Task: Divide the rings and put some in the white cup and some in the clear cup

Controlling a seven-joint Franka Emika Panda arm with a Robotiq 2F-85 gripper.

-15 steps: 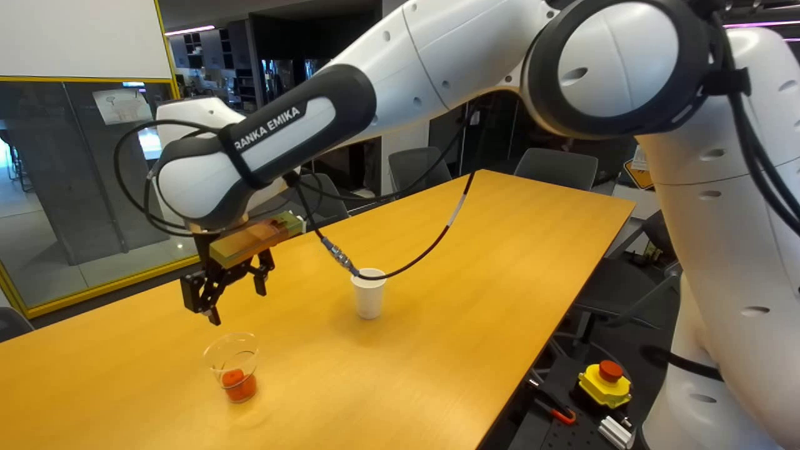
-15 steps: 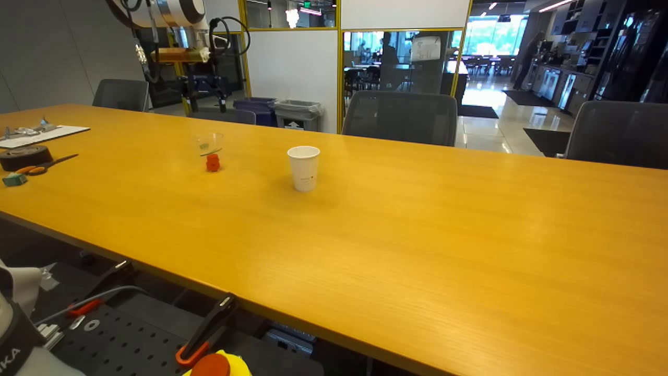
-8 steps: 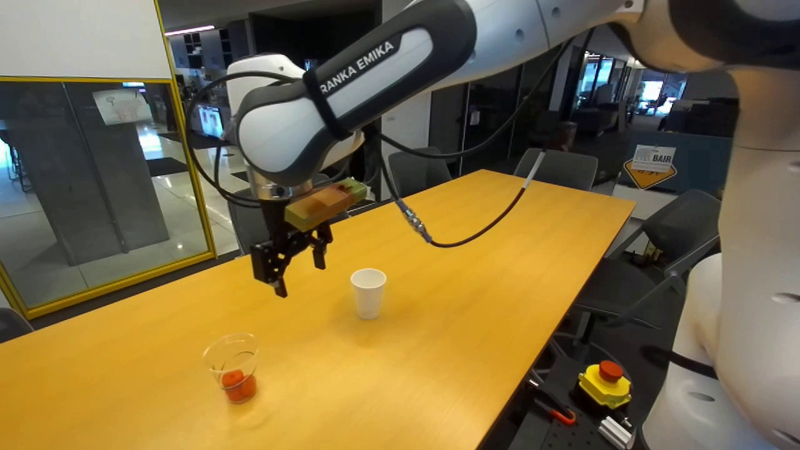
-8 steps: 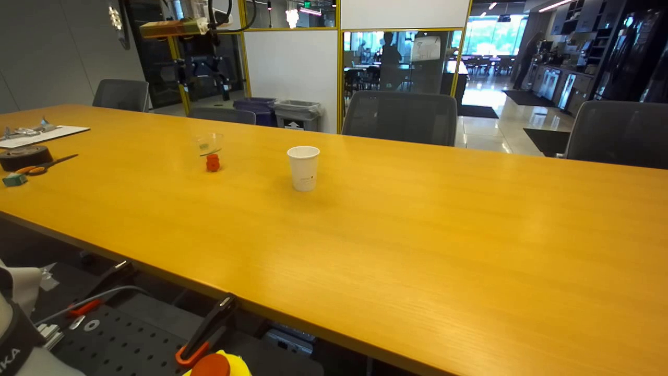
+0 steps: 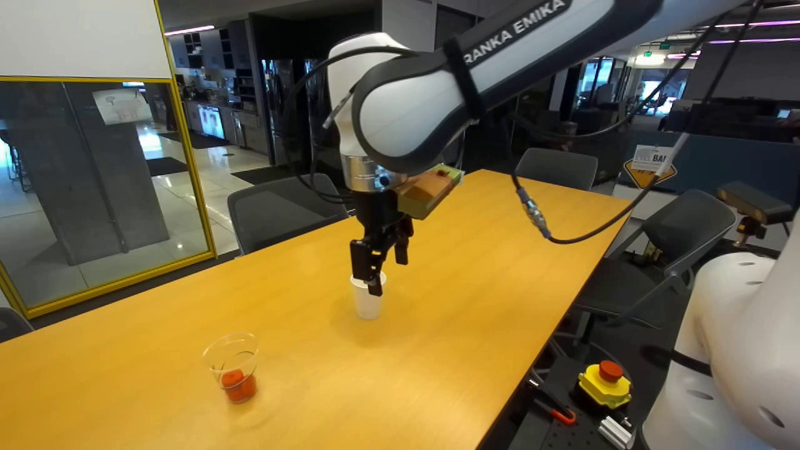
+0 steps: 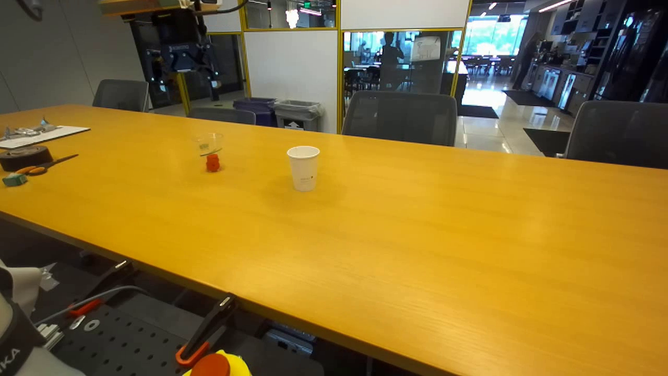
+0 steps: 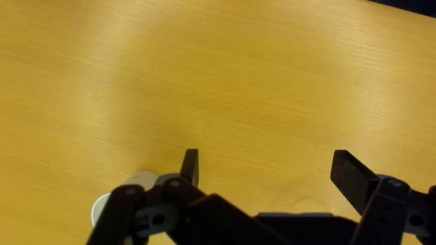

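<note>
The clear cup (image 5: 226,356) stands on the table with red rings (image 5: 239,386) stacked at its bottom. The clear cup (image 6: 210,141) and rings (image 6: 212,163) also show in an exterior view. The white cup (image 6: 304,169) stands upright apart from it; its inside is hidden. My gripper (image 5: 389,274) is above the table, and one finger overlaps the white cup's rim (image 5: 367,306) in that view. It hangs high at upper left in an exterior view (image 6: 188,90). In the wrist view, the gripper (image 7: 265,156) is open and empty, with the white cup (image 7: 141,180) partly behind its left finger.
A tape roll (image 6: 25,156), scissors (image 6: 39,169), a green block (image 6: 14,179) and a white board (image 6: 44,137) with small items lie at the table's far left in an exterior view. A red button on a yellow base (image 5: 605,382) sits below the table edge. Chairs (image 5: 281,209) line the table.
My open gripper has moved away from over the clear cup toward the robot base, rightward in an exterior view, as far as the white cup. Cups and rings stay in place.
</note>
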